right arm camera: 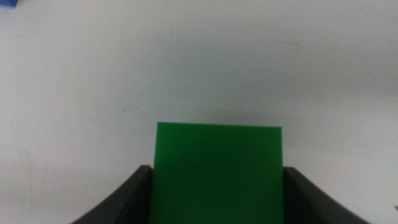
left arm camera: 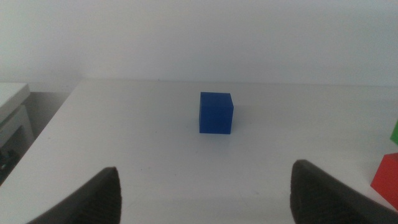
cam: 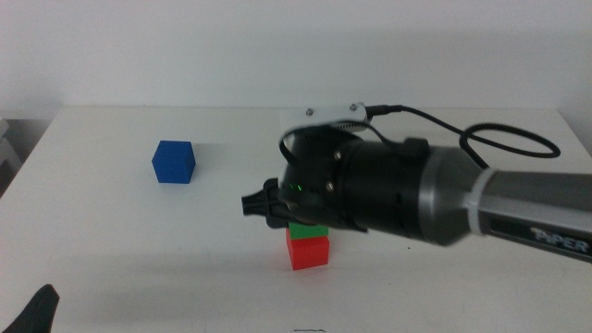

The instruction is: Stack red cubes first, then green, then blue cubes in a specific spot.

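Your right gripper (cam: 257,205) comes in from the right over the middle of the surface (cam: 111,250), hanging low above the red cube (cam: 309,251). The green cube (right arm camera: 217,171) sits square between its jaws: in the right wrist view both jaws press flat against the cube's two opposite sides with no gap showing, so they're closed on it at one cube's width. The cube is not tilted, its top face level and its edges parallel to the jaws. It's a cube, so no long axis to call.

In the middle view only a sliver of green (cam: 308,228) shows under the wrist, directly on top of the red cube and lined up with it. You can't tell from there whether the green fully rests on the red or is just touching; the joint is in sight below the wrist, with no gap showing.

The red cube stands flat on the surface, near the front centre, one face toward the camera.

The blue cube (cam: 174,162) sits alone at left, well apart from the stack, flat on the surface, turned slightly so a corner edge faces the middle camera.

Your left gripper (left arm camera: 205,190) waits at the near left corner, jaws spread wide with nothing between them, pointed at the blue cube (left arm camera: 216,113) well ahead of it.
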You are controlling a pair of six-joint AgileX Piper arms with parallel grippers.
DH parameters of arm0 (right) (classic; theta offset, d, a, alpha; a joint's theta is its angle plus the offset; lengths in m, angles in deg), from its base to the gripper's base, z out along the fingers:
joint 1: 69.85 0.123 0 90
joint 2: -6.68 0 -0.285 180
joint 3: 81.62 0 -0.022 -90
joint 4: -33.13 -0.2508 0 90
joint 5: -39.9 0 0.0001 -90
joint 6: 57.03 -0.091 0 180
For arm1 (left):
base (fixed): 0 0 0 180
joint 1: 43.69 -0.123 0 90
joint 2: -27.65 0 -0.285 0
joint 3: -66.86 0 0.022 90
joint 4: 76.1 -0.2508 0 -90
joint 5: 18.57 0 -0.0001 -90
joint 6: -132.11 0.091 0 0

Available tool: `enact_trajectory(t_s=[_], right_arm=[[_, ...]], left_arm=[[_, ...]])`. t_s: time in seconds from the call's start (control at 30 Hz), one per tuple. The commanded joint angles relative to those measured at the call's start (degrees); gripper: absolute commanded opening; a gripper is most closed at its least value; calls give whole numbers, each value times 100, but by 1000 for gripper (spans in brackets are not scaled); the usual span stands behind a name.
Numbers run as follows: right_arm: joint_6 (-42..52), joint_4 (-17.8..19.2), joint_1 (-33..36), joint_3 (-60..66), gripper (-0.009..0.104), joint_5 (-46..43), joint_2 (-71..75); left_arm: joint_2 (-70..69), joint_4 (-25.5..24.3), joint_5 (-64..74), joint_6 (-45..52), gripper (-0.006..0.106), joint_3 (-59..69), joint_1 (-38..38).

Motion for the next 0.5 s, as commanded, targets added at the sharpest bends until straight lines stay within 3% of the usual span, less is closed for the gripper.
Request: enact_trajectory(t_s=[0.0,0.1,0.47], right_arm=[[90,475,33,100,-1,-442,481],[40,595,56,352,-1,-766,575],[-338,934,61,469,-1,-693,556]], left_arm=[[-96,29,-435,-11,92,-15,-10],[-96,29,-435,-11,92,-15,-10],[-96,29,-435,-11,92,-15,-10]])
